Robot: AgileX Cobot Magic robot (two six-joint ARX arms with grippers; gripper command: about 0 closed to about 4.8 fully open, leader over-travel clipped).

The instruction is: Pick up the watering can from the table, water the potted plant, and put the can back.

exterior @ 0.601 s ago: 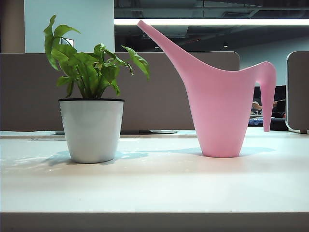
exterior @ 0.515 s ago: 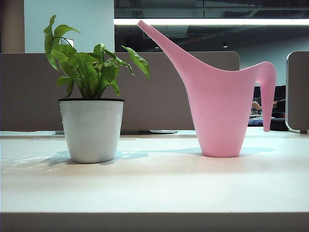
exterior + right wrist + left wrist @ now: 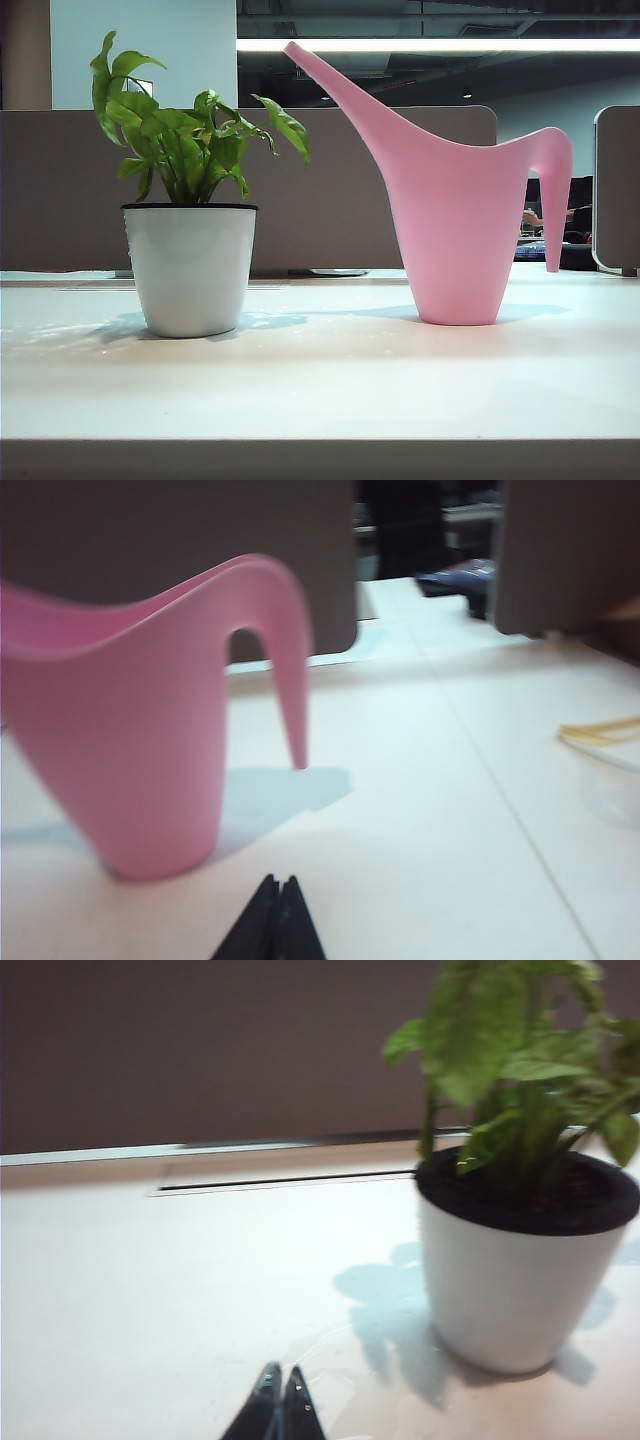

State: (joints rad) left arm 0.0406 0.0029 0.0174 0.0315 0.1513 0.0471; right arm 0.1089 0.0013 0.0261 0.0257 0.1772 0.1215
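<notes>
Nothing has moved: watering can (image 3: 455, 230) stands right of potted plant (image 3: 190, 200) on the table (image 3: 320, 390). Left gripper (image 3: 281, 1392) and right gripper (image 3: 279, 900), both closed, hover near. The right should open, then hook the handle squarely.

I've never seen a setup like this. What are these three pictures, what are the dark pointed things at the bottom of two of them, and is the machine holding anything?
This is a robot with two arms, each ending in a two-finger tool. One picture comes from a fixed camera looking across the table; neither arm shows in it. The other two come from small cameras mounted on each arm's wrist.

On the table stand a potted plant on the left of the fixed view and a pink watering can on the right, upright and apart.

The dark points are the tips of the tools. The left tool sits low near the tabletop, short of the potted plant. The right tool sits the same way, short of the watering can. Both are shut, fingers together, with nothing between them. Nothing is held yet.
</notes>
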